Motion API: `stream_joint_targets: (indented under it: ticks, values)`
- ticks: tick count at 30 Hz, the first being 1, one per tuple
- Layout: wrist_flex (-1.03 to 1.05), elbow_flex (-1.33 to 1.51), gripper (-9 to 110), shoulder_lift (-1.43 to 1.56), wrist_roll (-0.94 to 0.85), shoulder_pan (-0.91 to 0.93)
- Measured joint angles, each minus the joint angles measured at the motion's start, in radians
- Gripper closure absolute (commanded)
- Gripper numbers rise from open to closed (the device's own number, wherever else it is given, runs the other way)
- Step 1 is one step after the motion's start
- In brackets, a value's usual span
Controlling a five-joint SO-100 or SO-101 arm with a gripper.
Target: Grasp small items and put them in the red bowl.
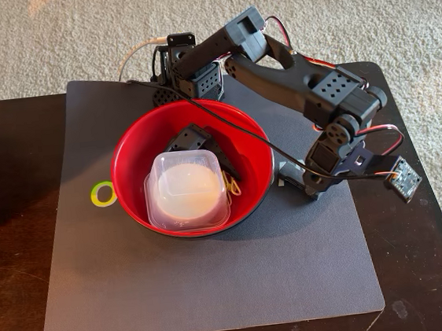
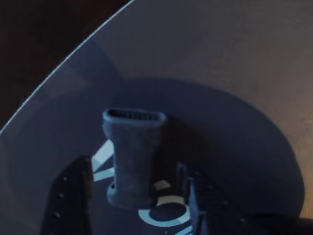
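ribbed piece lies between the gripper jaws, seemingly ungripped.

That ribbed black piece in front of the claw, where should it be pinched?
Across the narrow waist of the ribbed black piece, coming from above with the claw straddling it. It lies flat on the grey mat, flaring wider at its slotted far end, so the slimmer middle probably fits best between the fingers.
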Motion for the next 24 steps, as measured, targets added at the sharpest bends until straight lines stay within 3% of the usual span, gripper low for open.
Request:
stream_joint_targets:
  ticks: [7,12,24]
  values:
    - [0.0,0.04,81,-0.048,0.005,-0.02]
    - [0.0,0.063,98,-0.074,-0.015,-0.018]
    - [0.006,0.003,100,-0.11,-0.156,-0.021]
